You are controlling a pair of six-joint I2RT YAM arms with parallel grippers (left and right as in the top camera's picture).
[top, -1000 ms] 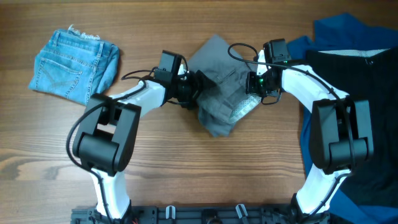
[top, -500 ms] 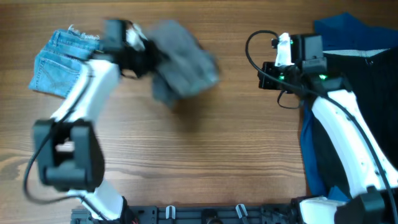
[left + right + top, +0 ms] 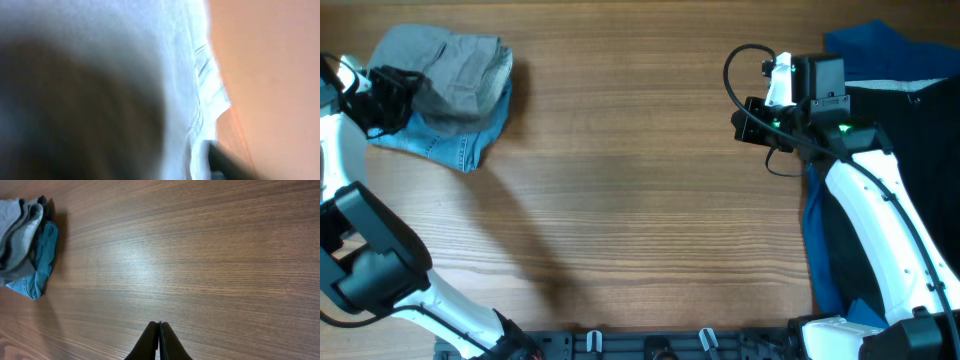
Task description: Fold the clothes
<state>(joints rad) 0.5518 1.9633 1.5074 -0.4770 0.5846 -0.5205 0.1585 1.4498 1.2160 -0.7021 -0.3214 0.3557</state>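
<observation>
The grey shorts [image 3: 455, 65] lie bunched on top of the light-blue denim shorts [image 3: 460, 145] at the far left of the table. My left gripper [image 3: 388, 88] is at the left edge of the grey shorts and is about half open. The left wrist view is blurred and filled with pale fabric [image 3: 165, 75] close up. My right gripper [image 3: 752, 118] is shut and empty over bare table, its tips [image 3: 159, 326] pressed together. The right wrist view shows the grey shorts [image 3: 17, 235] on the denim shorts [image 3: 37, 265] far off.
A black garment [image 3: 910, 130] and a dark-blue garment [image 3: 870, 45] lie heaped at the right edge, under my right arm. Wooden table [image 3: 640, 220] runs between the two piles.
My left arm has swung the grey shorts from the table's middle to the far left and onto the denim shorts. My right arm rose and then held still.
</observation>
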